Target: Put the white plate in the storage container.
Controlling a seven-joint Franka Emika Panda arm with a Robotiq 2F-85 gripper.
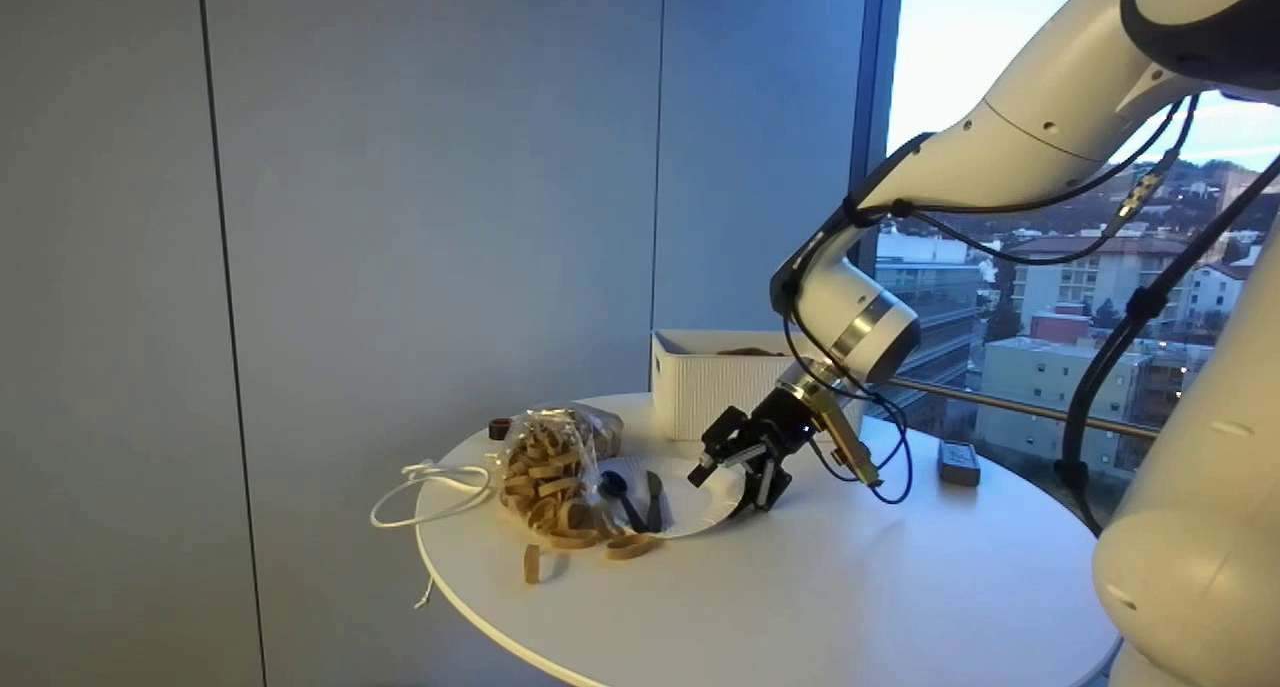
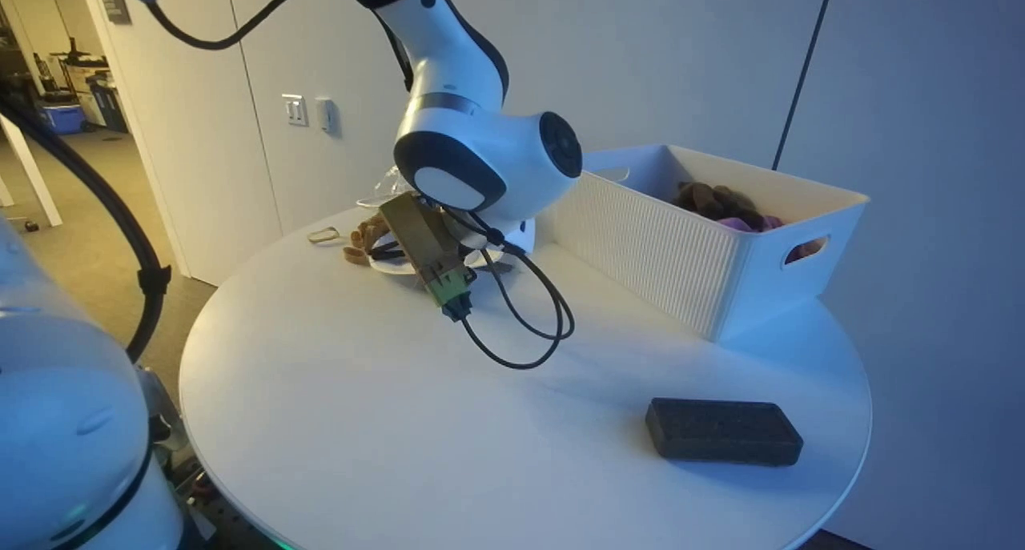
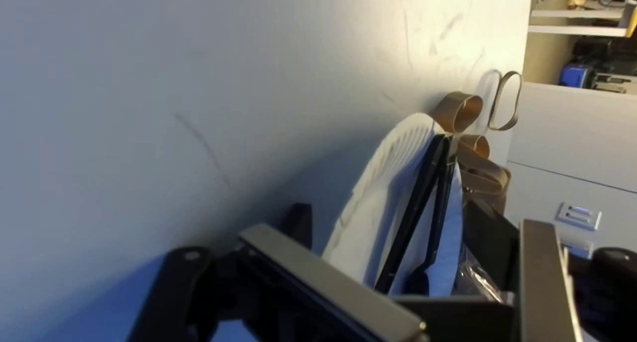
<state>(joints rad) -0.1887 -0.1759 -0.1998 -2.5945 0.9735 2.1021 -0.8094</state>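
Because the white plate (image 1: 690,497) on the worktop (image 1: 850,587) looks light and flexible, I'd pinch its rim at three o'clock from here, where the hand (image 1: 722,491) stands spread, and lift level lest the spoon (image 1: 612,484) and knife (image 1: 655,505) slide off.

Bright window (image 1: 1045,292), dim wall (image 1: 430,227), soft bluish shadows on the table (image 2: 448,406).

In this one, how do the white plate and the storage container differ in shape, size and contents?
The white plate is round and shallow; the storage container is rectangular and deeper.
The plate is smaller, the container larger.
The plate holds a dark spoon and knife; the container holds brown and purple things.
Both are white.
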